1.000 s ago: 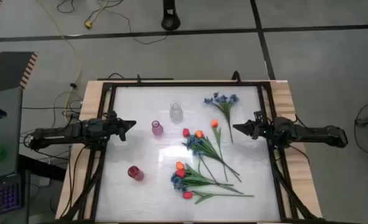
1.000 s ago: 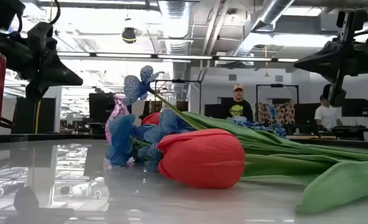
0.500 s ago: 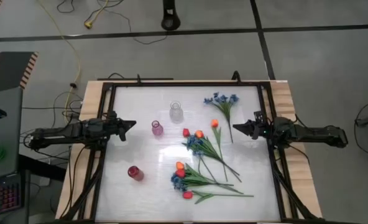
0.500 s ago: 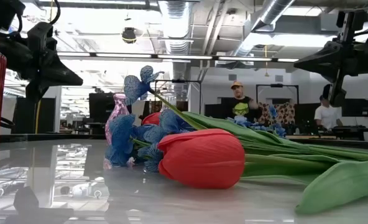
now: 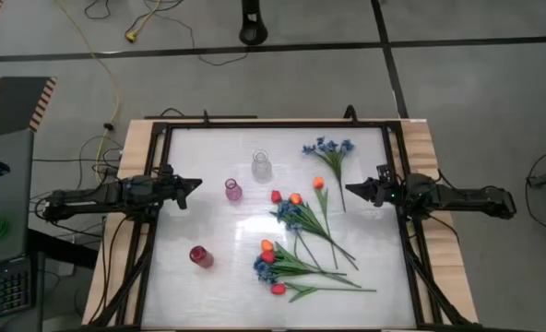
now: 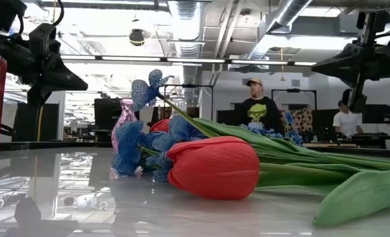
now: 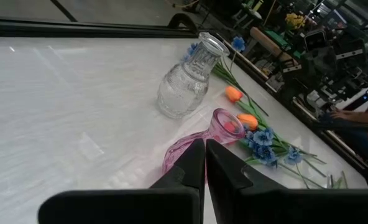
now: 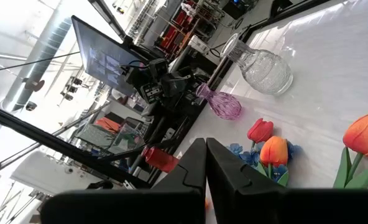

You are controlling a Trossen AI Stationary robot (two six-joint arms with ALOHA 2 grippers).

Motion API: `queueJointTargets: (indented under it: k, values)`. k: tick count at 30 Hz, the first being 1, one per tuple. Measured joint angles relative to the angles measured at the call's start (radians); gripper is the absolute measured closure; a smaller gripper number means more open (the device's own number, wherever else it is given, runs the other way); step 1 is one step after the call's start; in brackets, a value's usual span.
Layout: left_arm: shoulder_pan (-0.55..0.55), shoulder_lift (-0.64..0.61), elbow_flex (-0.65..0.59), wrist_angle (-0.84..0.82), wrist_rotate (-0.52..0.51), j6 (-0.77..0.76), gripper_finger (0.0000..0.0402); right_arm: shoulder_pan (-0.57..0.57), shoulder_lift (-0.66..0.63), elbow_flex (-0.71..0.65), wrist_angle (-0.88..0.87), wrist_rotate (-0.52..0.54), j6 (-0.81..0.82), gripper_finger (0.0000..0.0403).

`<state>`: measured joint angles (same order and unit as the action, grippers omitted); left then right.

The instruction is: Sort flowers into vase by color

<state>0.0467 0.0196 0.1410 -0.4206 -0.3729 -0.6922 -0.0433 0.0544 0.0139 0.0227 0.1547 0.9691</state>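
The flowers (image 5: 301, 235) lay loose on the white table (image 5: 208, 148), gathered in its right half and reaching toward the near edge. A sprig of blue blossoms (image 5: 326, 148) rested closest to the far right corner, its green stem running toward the table's middle. Just beside it lay an orange tulip (image 5: 318, 183), and next to that a red tulip (image 5: 276, 196) and a second orange tulip (image 5: 295, 198) with heads close together above a cluster of blue blossoms (image 5: 290, 214). Nearer the front edge, another orange bud (image 5: 267, 245) and blue sprig (image 5: 264, 267) overlapped, and a red tulip (image 5: 278, 289) lay closest to the near edge; in the low view this red bud (image 6: 213, 167) filled the foreground, lying on its side.

Three vases stood upright in the left half, all without flowers: a clear glass vase (image 5: 261, 166) toward the far edge, a pink vase (image 5: 233, 190) just beside it toward the left, and a red vase (image 5: 199, 256) well apart near the front left.

The left gripper (image 5: 195, 184) hovered at the table's left edge, jaws fully closed and holding nothing. The right gripper (image 5: 350, 188) hovered at the right edge, jaws likewise pressed together, empty.

A person (image 6: 257, 108) stood in the room beyond the table.
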Motion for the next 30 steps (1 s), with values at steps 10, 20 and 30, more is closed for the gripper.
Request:
queueJointTargets:
  k: [10, 20, 30]
  values:
    - [0.0, 0.0, 0.0, 0.0, 0.0, 0.0, 0.0401, -0.005, 0.0, -0.002, 0.016, 0.001, 0.001, 0.0365]
    - [0.001, 0.0, 0.0, 0.0, 0.0, 0.0, 0.0401, -0.003, 0.0, -0.002, 0.018, 0.001, 0.001, 0.0365]
    - [0.001, 0.0, 0.0, 0.0, -0.007, 0.018, 0.0401, -0.003, 0.0, -0.002, 0.018, 0.001, 0.001, 0.0365]
